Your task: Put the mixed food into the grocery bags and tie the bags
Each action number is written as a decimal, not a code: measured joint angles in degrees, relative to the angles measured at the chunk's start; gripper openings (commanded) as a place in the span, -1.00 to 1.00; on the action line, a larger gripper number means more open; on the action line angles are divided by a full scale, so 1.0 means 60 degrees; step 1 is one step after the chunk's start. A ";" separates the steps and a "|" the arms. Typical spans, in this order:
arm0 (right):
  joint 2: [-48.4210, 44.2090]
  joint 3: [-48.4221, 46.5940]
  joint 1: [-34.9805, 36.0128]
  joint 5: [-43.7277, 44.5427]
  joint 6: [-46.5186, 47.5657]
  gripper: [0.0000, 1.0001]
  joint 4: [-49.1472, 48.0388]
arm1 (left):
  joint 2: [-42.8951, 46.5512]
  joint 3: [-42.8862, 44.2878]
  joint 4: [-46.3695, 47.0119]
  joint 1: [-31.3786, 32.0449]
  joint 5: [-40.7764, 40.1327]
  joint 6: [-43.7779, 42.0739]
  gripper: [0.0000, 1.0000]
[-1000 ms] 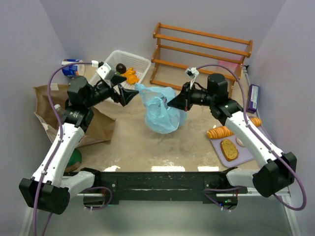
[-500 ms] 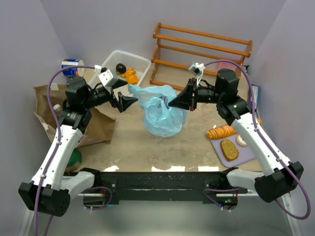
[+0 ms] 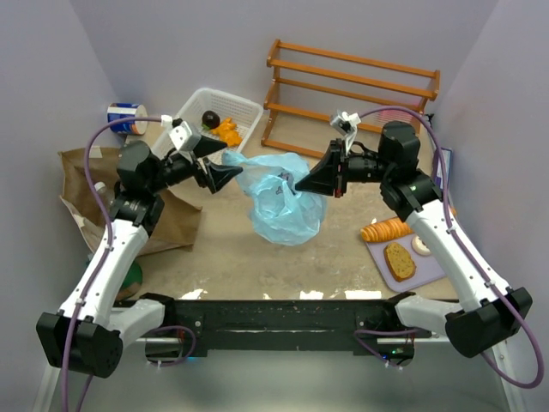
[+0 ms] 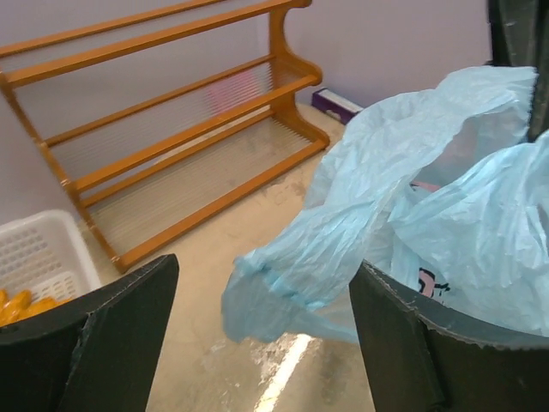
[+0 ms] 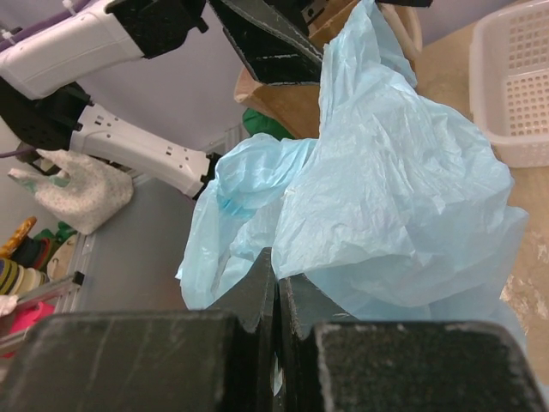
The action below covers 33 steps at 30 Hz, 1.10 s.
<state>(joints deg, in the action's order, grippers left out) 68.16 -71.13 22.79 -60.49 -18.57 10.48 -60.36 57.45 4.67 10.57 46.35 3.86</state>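
The light blue plastic bag (image 3: pixel 283 206) hangs crumpled over the middle of the table. My right gripper (image 3: pixel 302 182) is shut on its upper right fold, and the right wrist view shows the jaws (image 5: pixel 276 268) pinching the film. My left gripper (image 3: pixel 220 161) is open, with the bag's loose left flap (image 4: pixel 292 283) just ahead between its fingers (image 4: pixel 412 343), not touching them. The brown paper bag (image 3: pixel 86 184) lies at the left. Dark and orange toy produce (image 3: pixel 221 127) lie in the white basket (image 3: pixel 244 107). Bread slices (image 3: pixel 399 260), an orange piece (image 3: pixel 383 230) and a mushroom (image 3: pixel 420 245) sit on a purple tray (image 3: pixel 433 273).
A wooden rack (image 3: pixel 352 94) stands at the back right, also in the left wrist view (image 4: pixel 171 129). A blue-and-white can (image 3: pixel 126 116) is at the back left, a green round thing (image 3: pixel 130 276) by the left arm, and a purple box (image 3: pixel 443 172) along the right wall.
My right gripper has risen, keeping hold of the bag. The bag has spread wider and its left flap now reaches my left gripper, which has shifted slightly.
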 measured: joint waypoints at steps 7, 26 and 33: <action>0.0073 0.0025 0.0000 -0.0259 0.0040 -0.58 -0.0015 | -0.0499 -0.0590 0.1617 0.0535 0.1745 0.1202 -1.00; 0.0299 -0.0780 0.0324 0.7679 0.0109 0.82 0.2801 | -0.1574 0.0506 -0.1552 0.0929 -0.3133 0.0863 -1.00; -0.0994 0.0302 0.2178 0.9005 -0.1341 0.71 0.1592 | -0.1687 0.0506 -0.1603 0.0929 -0.3384 0.1290 -1.00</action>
<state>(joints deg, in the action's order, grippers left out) 62.19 -69.32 35.86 -6.46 -26.61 20.03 -70.48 60.49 -4.95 16.14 26.04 11.60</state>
